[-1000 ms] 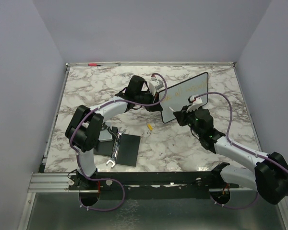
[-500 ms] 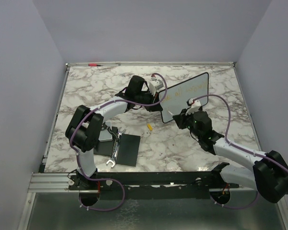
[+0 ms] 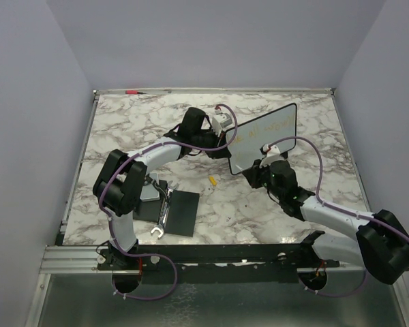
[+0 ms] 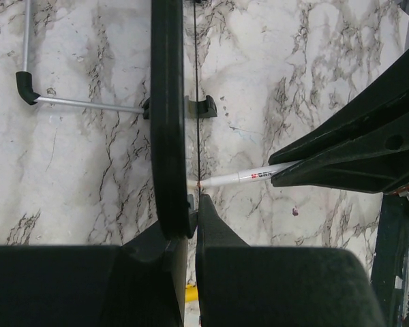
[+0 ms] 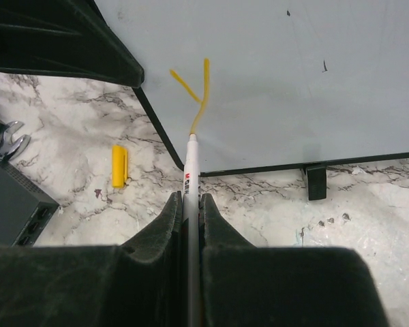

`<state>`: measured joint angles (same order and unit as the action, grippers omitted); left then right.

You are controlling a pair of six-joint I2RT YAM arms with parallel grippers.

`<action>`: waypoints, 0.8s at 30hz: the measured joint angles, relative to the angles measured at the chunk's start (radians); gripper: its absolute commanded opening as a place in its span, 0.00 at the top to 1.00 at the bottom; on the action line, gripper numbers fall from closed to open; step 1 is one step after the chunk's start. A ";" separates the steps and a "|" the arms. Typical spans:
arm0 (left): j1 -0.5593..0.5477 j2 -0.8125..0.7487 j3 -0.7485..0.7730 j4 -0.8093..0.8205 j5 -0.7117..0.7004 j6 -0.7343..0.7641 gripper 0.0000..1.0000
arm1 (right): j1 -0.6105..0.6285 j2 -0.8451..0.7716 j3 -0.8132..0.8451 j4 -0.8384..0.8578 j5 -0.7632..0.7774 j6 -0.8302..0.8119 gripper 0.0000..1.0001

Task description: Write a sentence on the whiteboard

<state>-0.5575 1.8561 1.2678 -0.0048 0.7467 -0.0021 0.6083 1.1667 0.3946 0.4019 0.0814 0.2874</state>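
Marble table (image 3: pixel 123 129): whiteboard (image 3: pixel 251 146) stands propped up, right of centre.
Left gripper (image 4: pixel 191 204) clamps its edge; right gripper (image 5: pixel 189 201) pinches a marker (image 5: pixel 190 160), tip apparently touching the board under the sentence (image 3: pixel 264 127).

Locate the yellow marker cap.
In the top view the yellow marker cap lies on the marble table, just left of the lower corner of the whiteboard, between the black pad and the right gripper.

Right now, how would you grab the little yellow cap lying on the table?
Probably pinch the cap across its narrow middle, coming straight down from above. It lies flat, long and thin, with bare table along both long sides.
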 measured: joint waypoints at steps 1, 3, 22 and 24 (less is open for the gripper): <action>0.000 0.000 0.000 0.000 0.001 0.000 1.00 | 0.001 -0.005 0.000 -0.005 0.000 0.000 0.99; -0.002 0.000 0.000 0.000 0.002 0.000 1.00 | 0.001 -0.029 0.000 -0.020 0.003 0.000 0.99; -0.003 0.000 0.000 0.001 0.002 0.000 1.00 | 0.001 -0.103 0.046 -0.077 0.156 0.008 0.99; -0.003 0.000 0.000 0.001 0.002 0.000 1.00 | 0.001 -0.098 0.048 -0.077 0.163 0.006 0.99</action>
<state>-0.5606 1.8561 1.2678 -0.0040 0.7486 -0.0025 0.6090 1.0687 0.4423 0.3252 0.2443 0.2939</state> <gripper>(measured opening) 0.067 0.091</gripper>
